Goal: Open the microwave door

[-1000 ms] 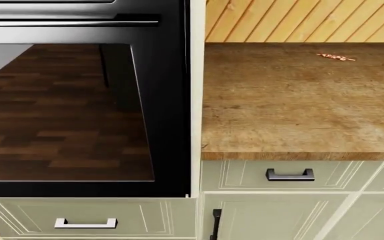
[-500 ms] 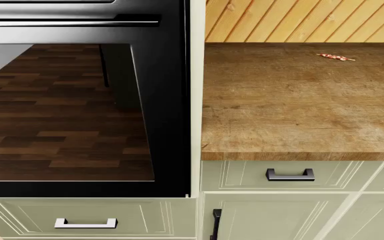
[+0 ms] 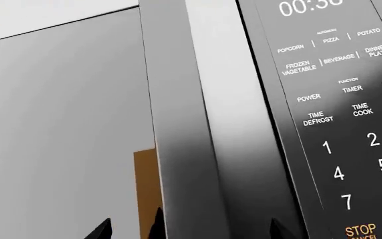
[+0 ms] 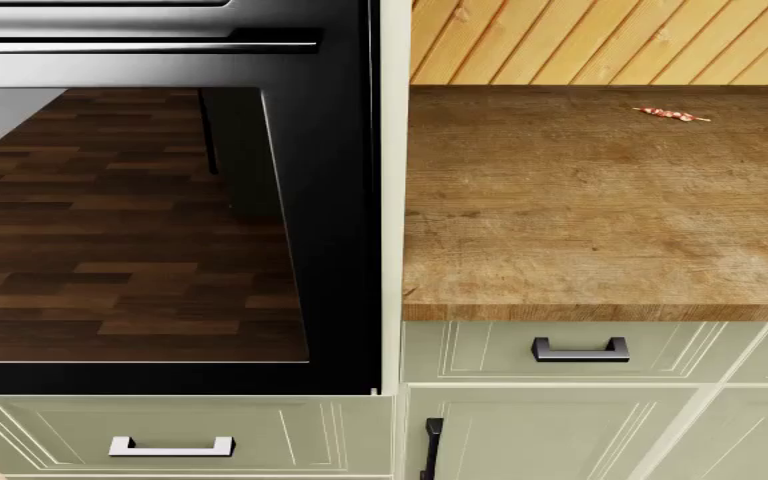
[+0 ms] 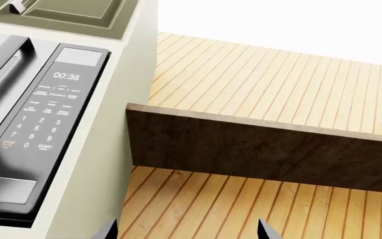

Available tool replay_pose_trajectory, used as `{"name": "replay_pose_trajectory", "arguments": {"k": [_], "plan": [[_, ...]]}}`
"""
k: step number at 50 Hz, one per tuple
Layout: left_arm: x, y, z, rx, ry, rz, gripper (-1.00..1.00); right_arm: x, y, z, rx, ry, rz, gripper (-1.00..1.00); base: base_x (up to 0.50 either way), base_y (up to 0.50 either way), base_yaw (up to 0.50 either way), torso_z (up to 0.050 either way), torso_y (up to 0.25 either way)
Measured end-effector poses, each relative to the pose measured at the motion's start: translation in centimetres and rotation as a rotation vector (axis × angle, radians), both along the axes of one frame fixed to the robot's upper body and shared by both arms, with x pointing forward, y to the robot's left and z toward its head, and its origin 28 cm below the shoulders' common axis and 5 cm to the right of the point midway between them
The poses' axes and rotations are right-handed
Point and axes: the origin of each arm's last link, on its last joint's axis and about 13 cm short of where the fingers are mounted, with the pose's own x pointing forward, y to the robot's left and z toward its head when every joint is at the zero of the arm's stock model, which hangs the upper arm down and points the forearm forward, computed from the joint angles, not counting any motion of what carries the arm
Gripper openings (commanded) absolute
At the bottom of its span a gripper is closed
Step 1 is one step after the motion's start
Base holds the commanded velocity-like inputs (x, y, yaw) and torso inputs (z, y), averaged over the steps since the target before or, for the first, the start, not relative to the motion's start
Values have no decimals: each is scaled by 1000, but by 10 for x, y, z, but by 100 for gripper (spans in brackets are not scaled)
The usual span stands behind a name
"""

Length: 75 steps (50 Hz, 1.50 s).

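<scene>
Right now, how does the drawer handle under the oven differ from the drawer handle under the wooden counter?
The handle under the oven is pale silver and wider; the handle under the counter is dark and shorter. The first sits lower in the head view, on the left drawer; the second sits higher, on the right. Both are horizontal bar pulls on pale green drawer fronts.

The microwave door (image 3: 78, 129) runs off frame; both pincers show only dark tips at picture edges.

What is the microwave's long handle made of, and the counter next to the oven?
The handle looks like brushed metal: grey with soft streaky shine. The counter looks like matte, weathered wood, showing grain; being rendered, either could be imitation.
</scene>
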Motion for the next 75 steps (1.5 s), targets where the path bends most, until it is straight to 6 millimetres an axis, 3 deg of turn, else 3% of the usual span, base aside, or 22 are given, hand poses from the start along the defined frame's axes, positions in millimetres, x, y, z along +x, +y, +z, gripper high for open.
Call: {"name": "replay_pose_trajectory", "arguments": {"k": [21, 22, 46, 75], "plan": [[16, 3, -13, 16, 47, 25, 100, 0, -1, -2, -4, 1, -5, 100, 0, 0, 0, 0, 0], [17, 3, -13, 16, 48, 25, -100, 0, -1, -2, -4, 1, -5, 100, 0, 0, 0, 0, 0], [13, 3, -15, -45, 47, -31, -100, 0, 0, 1, -6, 3, -7, 100, 0, 0, 0, 0, 0], [-50, 14, -18, -87, 14, -66, -100, -4, -1, 5, -4, -11, -13, 100, 0, 0, 0, 0, 3]]}}
